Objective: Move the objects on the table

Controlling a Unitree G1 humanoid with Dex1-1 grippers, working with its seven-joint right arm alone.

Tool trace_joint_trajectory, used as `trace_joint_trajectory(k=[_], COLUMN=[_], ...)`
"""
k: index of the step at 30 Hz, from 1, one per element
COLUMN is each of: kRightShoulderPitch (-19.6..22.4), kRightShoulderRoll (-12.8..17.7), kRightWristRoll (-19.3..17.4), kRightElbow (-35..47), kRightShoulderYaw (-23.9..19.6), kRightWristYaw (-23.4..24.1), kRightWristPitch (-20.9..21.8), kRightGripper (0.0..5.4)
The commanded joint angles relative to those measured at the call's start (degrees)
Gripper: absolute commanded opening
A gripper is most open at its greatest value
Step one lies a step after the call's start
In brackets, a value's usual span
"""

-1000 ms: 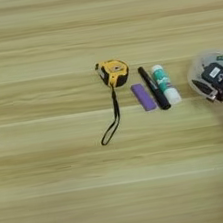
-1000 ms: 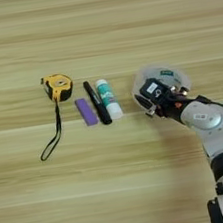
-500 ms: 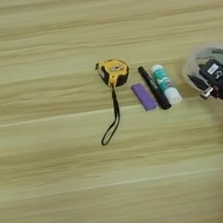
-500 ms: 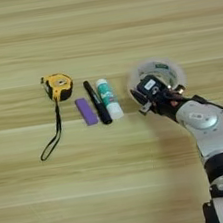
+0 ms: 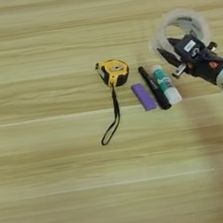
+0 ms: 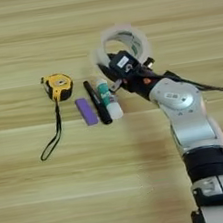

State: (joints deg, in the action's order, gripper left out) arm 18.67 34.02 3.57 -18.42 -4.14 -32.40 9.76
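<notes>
Here the silver forearm rises from the lower right across the streaked wooden worktop [image 6: 56, 202]. Mid-frame lie purple piece [image 6: 86, 111], black marker [image 6: 97, 102], glue stick [image 6: 108, 99], tape measure [image 6: 58, 86]. Farther, the gripper [image 6: 113, 73] pinches the clear tape roll [image 6: 122, 43].

4 objects lie on the light tan wooden counter [image 5: 55, 192]. A yellow-black tape measure [image 5: 113, 72] sits leftmost, its black strap [image 5: 112, 121] trailing toward the near edge in a loop. Right of it, side by side and slightly slanted: a small purple piece [image 5: 144, 96], a black marker pen [image 5: 154, 88], a white-teal glue stick [image 5: 165, 83]. The clear tape roll [image 6: 121, 40] is held up in the gripper, farther back, right of the row.
</notes>
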Motion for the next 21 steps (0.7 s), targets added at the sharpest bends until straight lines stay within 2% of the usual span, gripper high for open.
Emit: trace_joint_trajectory(k=[1,9,15,21], kRightShoulderPitch=[5.1,4.2,3.4,3.1], kRightShoulderRoll=[-1.5,-9.5,-14.0,-17.1], kRightWristRoll=[-0.6,1.0,2.0,2.4], kRightElbow=[7.9,15.1,15.5,12.6], kRightShoulderYaw=[2.2,11.1,16.1,19.3], kRightWristYaw=[-0.2,-2.6,-3.6,-4.2], kRightWristPitch=[-1.8,-6.3,-7.4,-7.4], kRightGripper=[1.25,1.25,1.25,1.24])
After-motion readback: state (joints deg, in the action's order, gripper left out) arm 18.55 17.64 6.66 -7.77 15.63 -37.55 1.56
